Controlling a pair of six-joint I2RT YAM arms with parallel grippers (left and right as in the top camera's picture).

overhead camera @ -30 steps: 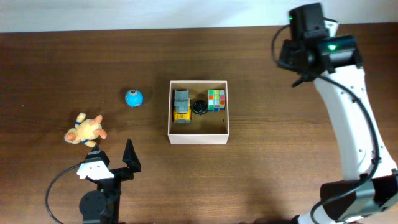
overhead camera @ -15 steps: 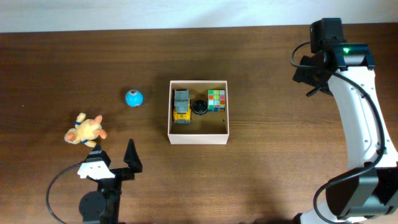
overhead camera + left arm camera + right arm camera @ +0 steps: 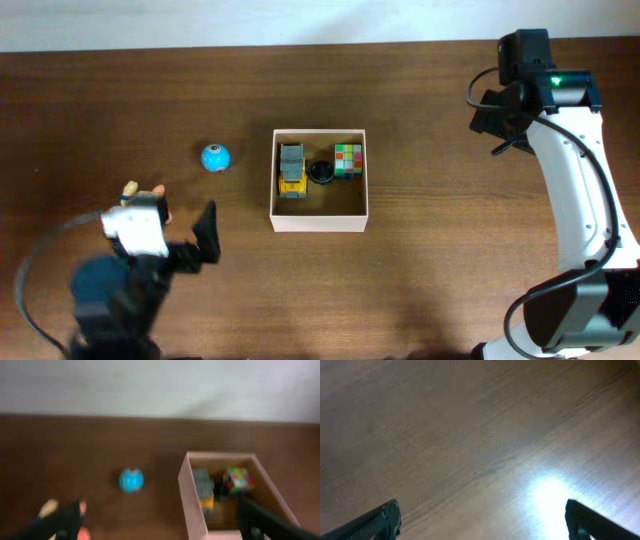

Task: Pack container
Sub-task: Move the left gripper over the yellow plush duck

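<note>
Brown table (image 3: 420,290): one container (image 3: 319,221), three toys (image 3: 291,170) inside; one ball (image 3: 215,157); left end effector (image 3: 160,517), right end effector (image 3: 482,520) agape.

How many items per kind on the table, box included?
Container: 1
Toy truck: 1
Black round item: 1
Colour cube: 1
Blue ball: 1
Plush toy, partly hidden: 1
Total: 6

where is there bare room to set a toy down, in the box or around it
In the container, the floor strip along its robot-side wall is bare; the far side is crowded by truck, black round piece and colour cube. The table is bare between container and right arm.
</note>
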